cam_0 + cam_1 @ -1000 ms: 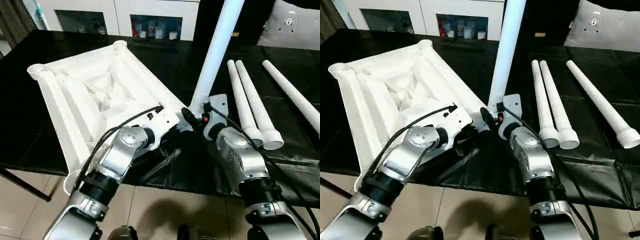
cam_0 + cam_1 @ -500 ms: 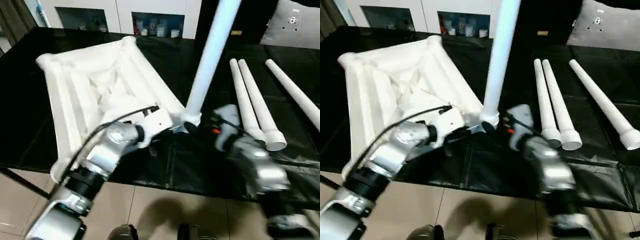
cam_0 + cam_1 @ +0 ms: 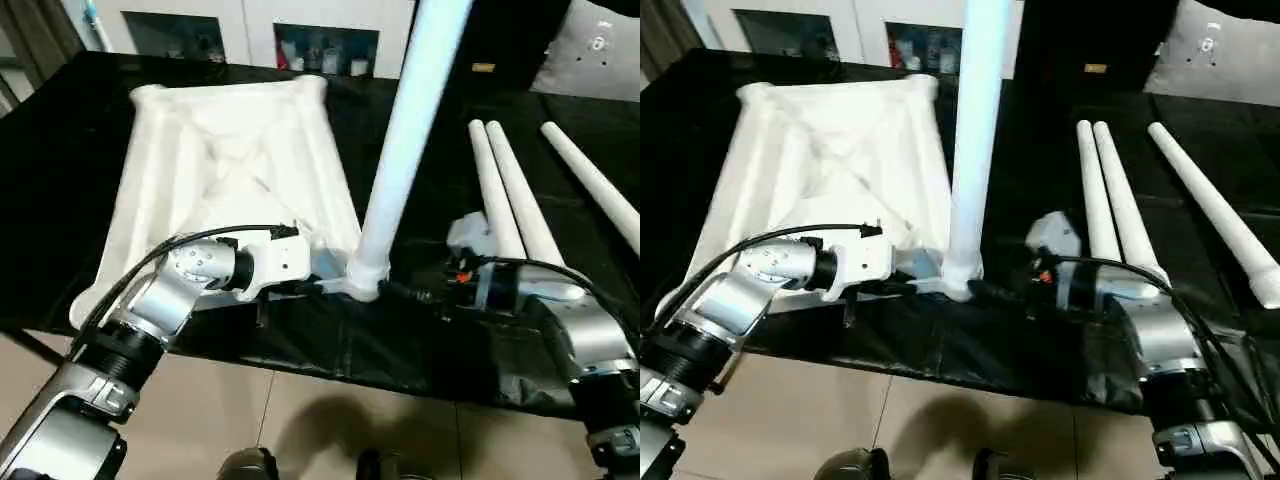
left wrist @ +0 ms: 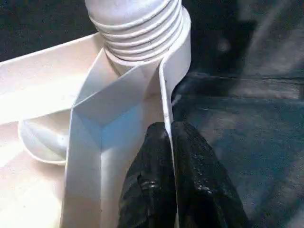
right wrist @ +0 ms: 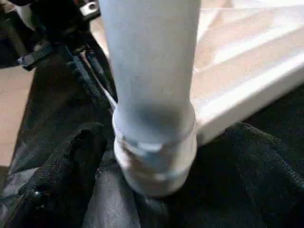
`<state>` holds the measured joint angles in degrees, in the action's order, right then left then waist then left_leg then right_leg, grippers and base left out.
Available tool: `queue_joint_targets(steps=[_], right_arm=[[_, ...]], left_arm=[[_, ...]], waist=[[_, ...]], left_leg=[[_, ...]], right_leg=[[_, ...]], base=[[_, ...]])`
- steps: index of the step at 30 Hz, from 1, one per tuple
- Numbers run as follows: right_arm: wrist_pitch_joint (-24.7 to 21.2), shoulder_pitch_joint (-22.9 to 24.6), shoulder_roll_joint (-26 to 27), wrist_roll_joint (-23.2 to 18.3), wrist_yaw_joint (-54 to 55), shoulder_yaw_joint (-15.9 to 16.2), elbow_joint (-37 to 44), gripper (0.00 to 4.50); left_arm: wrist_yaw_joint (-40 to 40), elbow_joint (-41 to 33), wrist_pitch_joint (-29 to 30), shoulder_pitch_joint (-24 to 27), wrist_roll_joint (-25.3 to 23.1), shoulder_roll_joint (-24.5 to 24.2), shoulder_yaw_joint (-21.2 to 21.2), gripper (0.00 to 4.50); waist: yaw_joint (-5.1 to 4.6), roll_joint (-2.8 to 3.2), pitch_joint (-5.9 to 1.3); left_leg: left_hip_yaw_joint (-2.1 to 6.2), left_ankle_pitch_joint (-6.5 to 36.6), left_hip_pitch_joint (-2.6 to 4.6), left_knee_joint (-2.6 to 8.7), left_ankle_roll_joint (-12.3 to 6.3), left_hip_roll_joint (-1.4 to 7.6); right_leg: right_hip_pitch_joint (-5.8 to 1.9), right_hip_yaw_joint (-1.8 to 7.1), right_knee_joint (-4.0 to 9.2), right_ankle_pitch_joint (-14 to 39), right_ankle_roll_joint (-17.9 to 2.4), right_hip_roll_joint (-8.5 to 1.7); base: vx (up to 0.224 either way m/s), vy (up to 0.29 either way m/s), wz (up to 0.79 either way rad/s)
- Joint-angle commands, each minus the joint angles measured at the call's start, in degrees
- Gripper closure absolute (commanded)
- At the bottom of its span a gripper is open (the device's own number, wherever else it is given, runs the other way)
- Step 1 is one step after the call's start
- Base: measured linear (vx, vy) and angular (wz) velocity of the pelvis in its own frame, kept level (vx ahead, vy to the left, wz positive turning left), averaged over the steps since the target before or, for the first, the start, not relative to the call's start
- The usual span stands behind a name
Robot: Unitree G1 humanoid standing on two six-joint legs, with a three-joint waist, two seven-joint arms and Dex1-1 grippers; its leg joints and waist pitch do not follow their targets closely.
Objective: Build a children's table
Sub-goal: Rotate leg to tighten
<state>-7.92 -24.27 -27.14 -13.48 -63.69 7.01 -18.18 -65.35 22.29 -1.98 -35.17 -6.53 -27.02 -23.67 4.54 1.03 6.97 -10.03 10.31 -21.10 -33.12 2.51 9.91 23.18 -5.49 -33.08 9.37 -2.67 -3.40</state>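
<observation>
No readable writing: tabletop [image 3: 230, 160], upright leg [image 3: 405, 140] (plain white).

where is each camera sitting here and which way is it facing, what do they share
Head stereo pair: on the head, facing forward and down at the table top, upright leg and both silver forearms.
Left wrist: along the left gripper, pinching the top's rim wall below the leg's threaded collar.
Right wrist: along the right gripper, fingers open either side of the leg's base.
Shared: the upright leg at the corner socket.

Black-covered work table [image 3: 60, 150], glass-door cabinet [image 3: 250, 30]
</observation>
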Motion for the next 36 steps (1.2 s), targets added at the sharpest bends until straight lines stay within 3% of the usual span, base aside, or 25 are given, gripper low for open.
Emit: queue_joint_targets(steps=[1,2,6,17,20,25,28,30,33,35,36], right_arm=[[1.0,-0.3,-0.1,0.6,-1.4,0.7,0.1,0.06],[1.2,-0.5,0.1,0.9,-1.7,1.3,-0.1,0.33],[0.6,-1.2,1.1,-0.1,-2.9,2.1,-1.4,0.46],[1.6,-1.7,2.3,0.5,-2.7,2.4,-3.2,1.55],[1.6,-1.6,2.5,0.4,-2.7,2.5,-3.2,1.67],[-1.3,0.2,3.5,-1.3,-2.5,2.4,-0.7,1.75],[-5.5,2.2,6.0,0.5,4.0,3.3,1.5,1.78],[-7.2,2.3,8.9,2.1,10.3,2.9,0.7,1.78],[-7.8,1.6,12.9,2.6,17.7,1.0,-1.5,1.78],[-7.6,0.5,15.5,3.2,23.3,-0.6,-4.1,1.78],[-7.1,-0.3,16.9,3.5,26.9,-1.8,-5.9,1.78]], left_arm=[[-3.6,0.8,-0.9,0.7,-1.8,-1.0,-4.2,4.5],[-4.2,0.5,-1.3,0.5,-1.7,-1.1,-4.4,4.5],[-5.9,0.6,-2.6,0.1,-1.3,-0.8,-4.5,4.5],[-6.4,0.9,-3.2,0.0,-1.4,-0.6,-4.7,4.5],[-6.5,1.0,-3.1,0.1,-1.5,-0.5,-4.5,4.5],[-5.8,0.0,-0.8,1.3,-0.1,0.2,-3.4,4.5],[-1.5,-2.8,4.8,2.8,1.4,2.8,-1.4,4.5],[3.2,-3.9,8.5,3.3,1.5,5.5,-0.1,4.5],[9.7,-4.5,13.3,3.4,1.5,9.9,1.7,4.5],[14.7,-4.5,16.6,3.3,1.7,13.7,2.9,4.5],[17.4,-4.2,18.2,3.1,1.7,15.9,3.5,4.5]], waist=[[0.05,-0.38,-4.47],[0.17,-0.39,-4.49],[0.48,-0.33,-4.63],[0.54,-0.35,-4.75],[0.53,-0.35,-4.77],[0.62,-0.3,-4.89],[0.53,-0.28,-5.01],[0.26,-0.16,-4.68],[-0.28,-0.33,-4.08],[-1.03,-0.41,-3.88],[-1.03,-0.41,-3.88]], left_leg=[[1.1,7.2,0.54,3.39,-6.41,3.79],[1.08,7.1,0.53,3.37,-6.46,3.8],[1.06,6.2,0.49,3.3,-6.63,3.84],[1.11,6.1,0.45,3.27,-6.3,3.82],[1.1,6.1,0.44,3.24,-6.33,3.79],[1.09,5.7,0.41,3.18,-6.37,3.79],[1.15,4.9,0.4,3.23,-6.31,3.95],[1.13,7.0,0.6,3.43,-5.24,3.79],[1.3,11.8,0.87,3.63,-2.63,3.42],[1.48,14.4,1.13,3.69,-1.74,3.21],[1.48,14.4,1.13,3.69,-1.74,3.21]], right_leg=[[-3.32,3.76,3.28,12.6,-12.0,-5.76],[-3.29,3.8,3.28,12.5,-12.0,-5.79],[-3.32,3.74,3.04,10.9,-12.5,-5.77],[-3.46,3.73,2.9,10.4,-12.6,-5.73],[-3.48,3.71,2.89,10.5,-12.6,-5.71],[-3.55,3.7,2.78,10.1,-12.7,-5.76],[-3.61,3.73,2.57,8.8,-13.2,-5.77],[-3.36,3.7,3.16,12.5,-12.8,-5.78],[-3.26,3.46,4.81,25.4,-8.8,-6.09],[-3.04,3.24,5.56,30.6,-6.9,-6.06],[-3.04,3.24,5.56,30.6,-6.9,-6.06]], base=[[0.0,0.0,0.0],[0.0,0.0,0.0],[0.0,0.0,0.0],[0.0,0.0,0.0],[0.0,0.0,0.0],[0.0,0.0,0.0],[0.0,0.0,0.0],[0.0,0.0,0.0],[0.0,0.0,0.0],[0.0,0.0,0.0],[0.0,0.0,0.0]])
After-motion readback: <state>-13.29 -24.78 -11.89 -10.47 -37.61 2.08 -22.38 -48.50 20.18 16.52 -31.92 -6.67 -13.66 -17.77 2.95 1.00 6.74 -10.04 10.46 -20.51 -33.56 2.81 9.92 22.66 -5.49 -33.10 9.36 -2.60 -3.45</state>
